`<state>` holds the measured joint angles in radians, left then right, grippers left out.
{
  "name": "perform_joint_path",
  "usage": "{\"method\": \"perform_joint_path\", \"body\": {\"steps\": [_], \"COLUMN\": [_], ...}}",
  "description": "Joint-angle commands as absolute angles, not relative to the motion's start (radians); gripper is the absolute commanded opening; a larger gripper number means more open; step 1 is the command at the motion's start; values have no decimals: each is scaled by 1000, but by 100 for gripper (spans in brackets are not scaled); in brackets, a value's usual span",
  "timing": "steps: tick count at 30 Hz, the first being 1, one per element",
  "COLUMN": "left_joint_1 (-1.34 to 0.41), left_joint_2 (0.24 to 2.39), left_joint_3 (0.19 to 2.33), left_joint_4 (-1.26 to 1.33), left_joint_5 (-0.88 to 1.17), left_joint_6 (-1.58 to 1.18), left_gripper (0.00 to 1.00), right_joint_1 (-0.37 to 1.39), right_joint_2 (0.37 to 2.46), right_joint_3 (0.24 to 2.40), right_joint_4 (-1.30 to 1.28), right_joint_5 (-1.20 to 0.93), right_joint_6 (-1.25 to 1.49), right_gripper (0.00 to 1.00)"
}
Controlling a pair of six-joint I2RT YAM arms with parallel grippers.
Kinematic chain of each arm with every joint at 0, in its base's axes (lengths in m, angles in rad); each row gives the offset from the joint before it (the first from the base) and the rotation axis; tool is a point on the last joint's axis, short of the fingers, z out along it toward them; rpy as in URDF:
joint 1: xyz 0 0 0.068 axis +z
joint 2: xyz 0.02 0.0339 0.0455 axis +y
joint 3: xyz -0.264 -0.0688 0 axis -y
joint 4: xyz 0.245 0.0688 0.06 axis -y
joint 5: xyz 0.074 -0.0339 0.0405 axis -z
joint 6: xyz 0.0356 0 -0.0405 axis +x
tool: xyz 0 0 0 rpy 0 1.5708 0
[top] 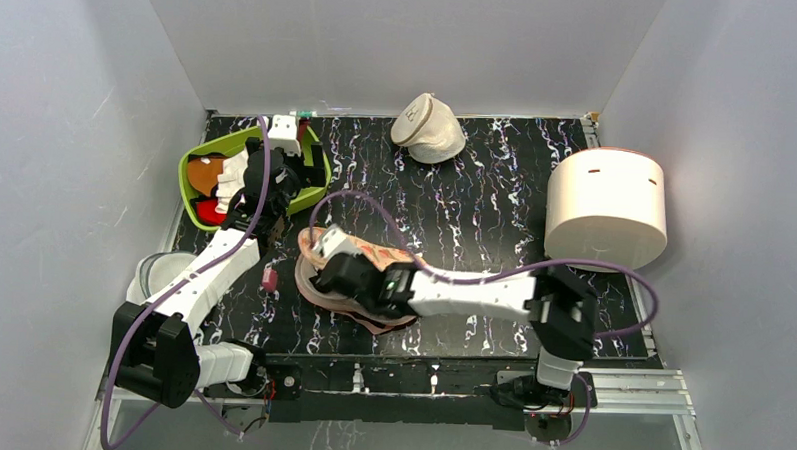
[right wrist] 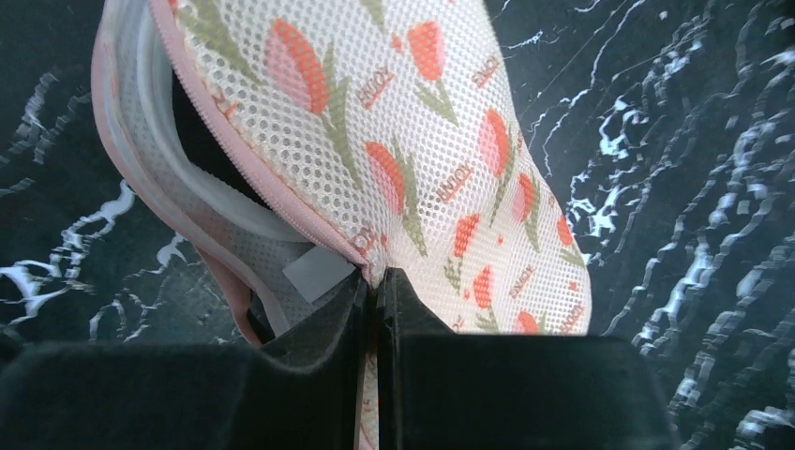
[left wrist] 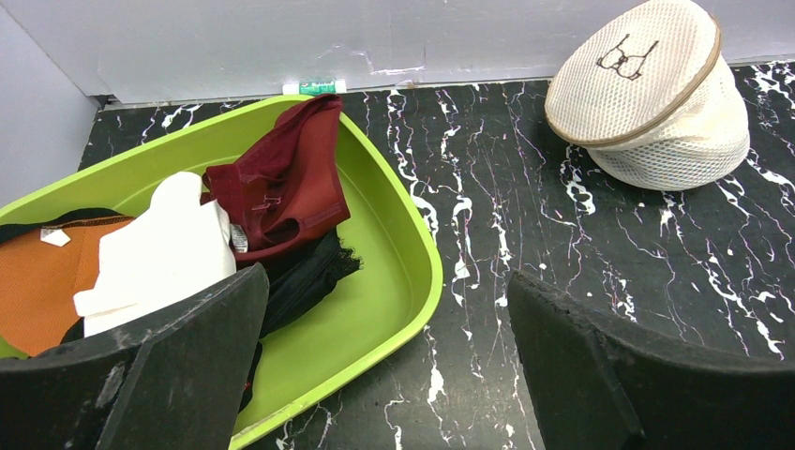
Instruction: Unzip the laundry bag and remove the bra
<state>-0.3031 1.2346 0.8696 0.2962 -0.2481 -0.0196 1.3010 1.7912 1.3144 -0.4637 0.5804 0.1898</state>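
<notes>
Marbled table: tray, pouch, laundry bag

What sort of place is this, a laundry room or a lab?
Most likely a lab test booth: plain white walls box in a black marbled tabletop, two robot arms are bolted at its near edge, and a green tub holds garments.

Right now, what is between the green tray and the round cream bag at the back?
Nothing but bare black marbled table lies between the green tray and the cream mesh bag. The left wrist view shows that stretch best.
</notes>
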Motion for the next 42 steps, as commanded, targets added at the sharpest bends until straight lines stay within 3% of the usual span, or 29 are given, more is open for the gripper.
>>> {"method": "perform_joint_path", "body": {"steps": [1,8,15,21,27,29,33,37,42], "left_joint_1": [-298,-298,-298,-298,-298,-298,-298,-298,-298], "left_joint_2": [1223,1226,1227,1227,1225,1226,1226,1227,1229], "left_joint_3": [872,871,871,875,874,874,873,874,873], "left_joint_4": [314,314,313,311,310,310,311,311,311], "left_joint_5": [-235,-223,-218,-213,-211,-209,-209,-202,-197], "left_joint_6": [-32,-38,-39,-41,-41,-42,-41,-44,-44], "left_gripper": [98,98,98,98,98,98,98,98,98], "right_joint_1": [1112,886,857,857,860,862,862,862,862], "right_joint_2": [1627,1530,1584,1600,1616,1622,1631,1622,1611], "right_joint_3": [1223,1099,1104,1123,1138,1140,1153,1152,1139], "right_joint_4": [-353,-229,-221,-236,-260,-255,-262,-254,-244], "right_joint_5": [253,-96,-231,-206,-153,-148,-121,-135,-132], "right_joint_6": [303,381,372,355,319,315,316,320,325], "right_gripper": [0,0,6,15,31,31,20,35,40]}}
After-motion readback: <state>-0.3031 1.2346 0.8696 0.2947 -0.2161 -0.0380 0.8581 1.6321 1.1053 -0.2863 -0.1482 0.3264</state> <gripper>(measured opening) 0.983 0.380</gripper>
